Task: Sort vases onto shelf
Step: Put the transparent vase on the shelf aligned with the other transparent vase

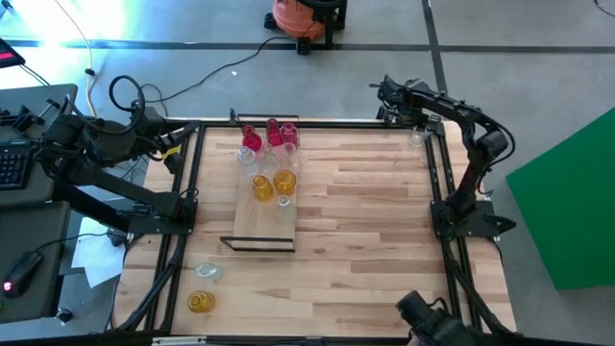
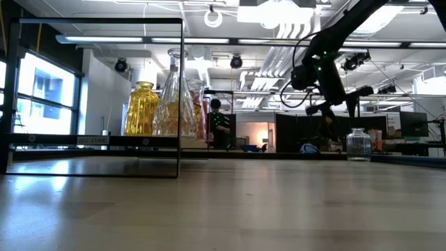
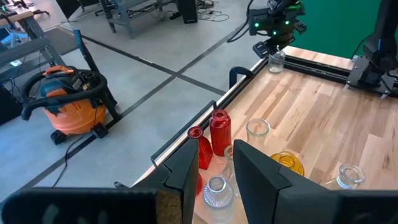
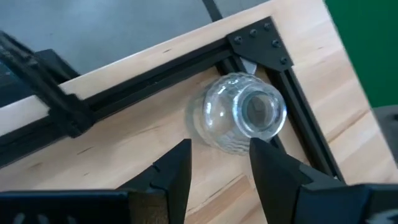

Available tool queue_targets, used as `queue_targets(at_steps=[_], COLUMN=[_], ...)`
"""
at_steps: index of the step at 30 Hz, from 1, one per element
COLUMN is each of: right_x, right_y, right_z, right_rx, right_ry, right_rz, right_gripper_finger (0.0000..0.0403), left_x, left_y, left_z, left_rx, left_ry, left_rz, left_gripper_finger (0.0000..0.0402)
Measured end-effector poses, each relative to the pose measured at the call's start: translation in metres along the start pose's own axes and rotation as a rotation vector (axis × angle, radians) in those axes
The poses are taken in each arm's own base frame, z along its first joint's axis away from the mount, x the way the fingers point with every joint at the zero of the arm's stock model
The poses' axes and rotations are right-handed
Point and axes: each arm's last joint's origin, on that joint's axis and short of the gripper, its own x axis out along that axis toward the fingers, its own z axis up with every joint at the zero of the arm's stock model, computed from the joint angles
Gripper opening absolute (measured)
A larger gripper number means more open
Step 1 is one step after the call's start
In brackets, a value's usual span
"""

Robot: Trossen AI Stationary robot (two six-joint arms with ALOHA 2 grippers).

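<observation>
At the table's far right corner, hovering right gripper [image 4: 219,163] above clear vase [image 4: 239,119], jaws parted, holding nothing, probably lining up a grasp. Waiting left gripper [image 3: 210,167] by shelf [image 1: 252,223], part-open, apparently empty.

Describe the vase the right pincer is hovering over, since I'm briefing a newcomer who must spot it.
Start at the table, then go to its far right corner, where the right pincer hangs with fingers apart. Directly beneath stands a clear vase alone. Unlike the vases clustered on the shelf, it has no neighbours.
</observation>
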Motion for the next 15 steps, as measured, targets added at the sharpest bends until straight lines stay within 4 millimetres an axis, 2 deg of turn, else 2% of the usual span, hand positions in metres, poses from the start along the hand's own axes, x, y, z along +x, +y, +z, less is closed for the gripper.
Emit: queue_targets(at_steps=[8,15], right_x=[0.0008,0.0057], right_y=[-0.0033,-0.0081], right_z=[-0.0001,0.0077], right_rx=[-0.006,0.020], right_ry=[-0.041,-0.043], right_rz=[-0.062,-0.079], right_gripper_finger=[0.0144,0.0144], left_x=[0.0000,0.0000], left_y=[0.0000,-0.0001], left_z=[0.0000,0.0000], left_rx=[-0.004,-0.005], left_ry=[0.000,0.000], left_rz=[0.000,0.000], left_gripper_finger=[0.0090,0.0090])
